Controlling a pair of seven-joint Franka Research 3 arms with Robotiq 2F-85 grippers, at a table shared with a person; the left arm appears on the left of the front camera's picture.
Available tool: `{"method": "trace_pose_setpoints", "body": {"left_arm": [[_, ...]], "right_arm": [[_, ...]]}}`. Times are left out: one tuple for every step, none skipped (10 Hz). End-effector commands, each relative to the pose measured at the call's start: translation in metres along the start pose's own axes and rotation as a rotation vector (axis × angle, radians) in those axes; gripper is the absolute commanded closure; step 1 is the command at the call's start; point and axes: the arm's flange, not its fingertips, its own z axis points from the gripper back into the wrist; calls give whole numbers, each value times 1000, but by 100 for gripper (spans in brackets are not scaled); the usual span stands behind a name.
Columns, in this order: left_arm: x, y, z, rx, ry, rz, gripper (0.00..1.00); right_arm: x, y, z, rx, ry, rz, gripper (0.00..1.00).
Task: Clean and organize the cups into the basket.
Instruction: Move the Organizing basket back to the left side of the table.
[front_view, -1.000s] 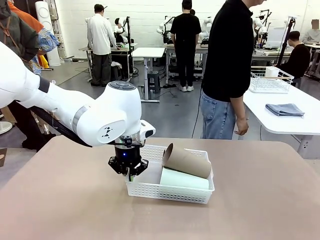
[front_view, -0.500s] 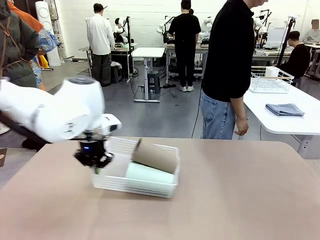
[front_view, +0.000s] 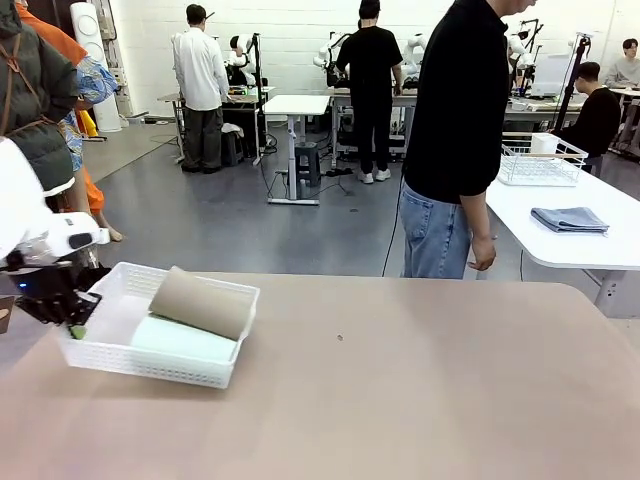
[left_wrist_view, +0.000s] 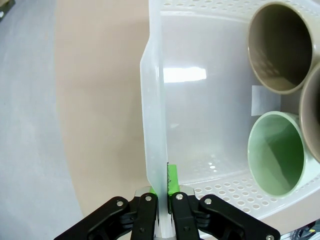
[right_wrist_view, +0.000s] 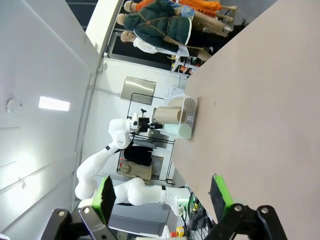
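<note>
The white perforated basket sits near the table's left edge. A brown cup lies on its side in it, on top of a mint green cup. My left gripper is shut on the rim at the basket's left end. In the left wrist view the left gripper pinches the basket wall between its pads; beyond it show the open mouths of a brown cup, a second brown cup and the mint green cup. My right gripper hangs open above the table, holding nothing.
A person stands at the far side of the brown table, hands down. A neighbouring white table carries a wire basket and a folded cloth. The right wrist view shows the basket far off.
My left gripper, still shut on the rim, has dragged the basket with its cups from the table's middle to its left edge.
</note>
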Motion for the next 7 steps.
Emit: {"method": "trace_pose_setpoints", "body": {"left_arm": [[1,24,-6,-29,40,32,96],[2,39,-15,-28,71,44,96],[5,54,-24,-36,101,61,96],[5,65,-32,-45,121,74,96],[4,72,-37,-40,121,92,96],[4,78,-39,-46,121,108,96],[1,79,-40,-38,113,114,96]], "right_arm": [[0,2,-1,-4,11,-13,0],[0,2,-1,-4,11,-13,0],[0,2,-1,-4,11,-13,0],[0,2,-1,-4,11,-13,0],[0,2,-1,-4,11,-13,0],[0,2,-1,-4,11,-13,0],[0,2,-1,-4,11,-13,0]]}}
